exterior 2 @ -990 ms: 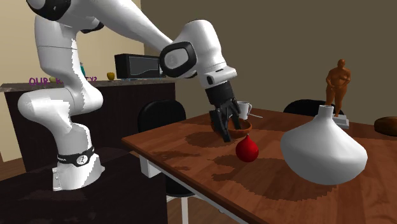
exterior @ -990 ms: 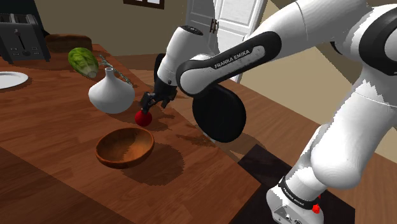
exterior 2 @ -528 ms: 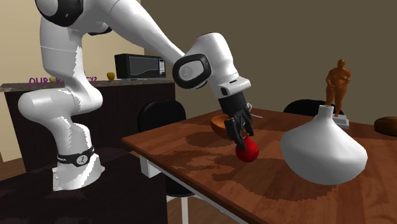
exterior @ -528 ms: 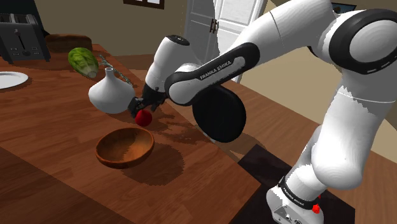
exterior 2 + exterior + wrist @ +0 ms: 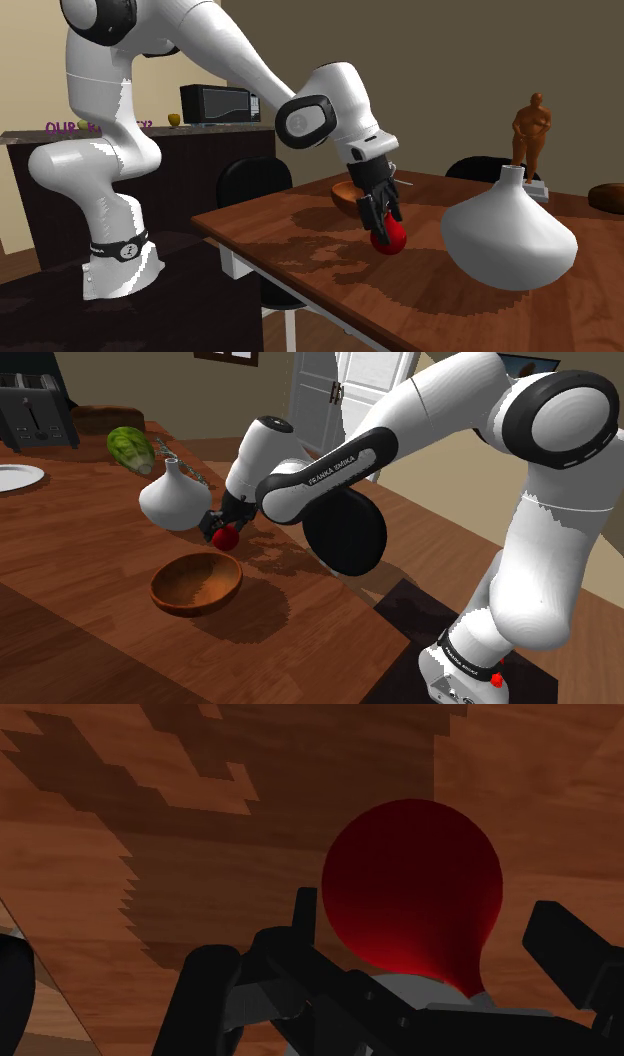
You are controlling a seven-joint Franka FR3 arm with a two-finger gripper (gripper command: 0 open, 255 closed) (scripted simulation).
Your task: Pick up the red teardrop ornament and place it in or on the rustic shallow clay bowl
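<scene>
The table's point(image 5: 90, 572) near edge runs just past the bowl point(image 5: 196, 583), a shallow brown dish with a streaked, rough-looking surface. Bare wood lies open beside it toward the shoulder view's left. Just beyond the bowl, further in from that edge, the red ornament point(image 5: 227, 539) rests on the table, glossy and round-bellied, its narrow neck pointing up into the gripper point(image 5: 220, 529). The black fingers point(image 5: 570, 949) straddle it, moderately spread; a gap shows on one side, so it is not clamped. A smooth white vase point(image 5: 173, 502) stands close behind the gripper. Toward the far edge are a green lettuce point(image 5: 130, 449), a white plate point(image 5: 18, 477) and a toaster point(image 5: 35, 412).
</scene>
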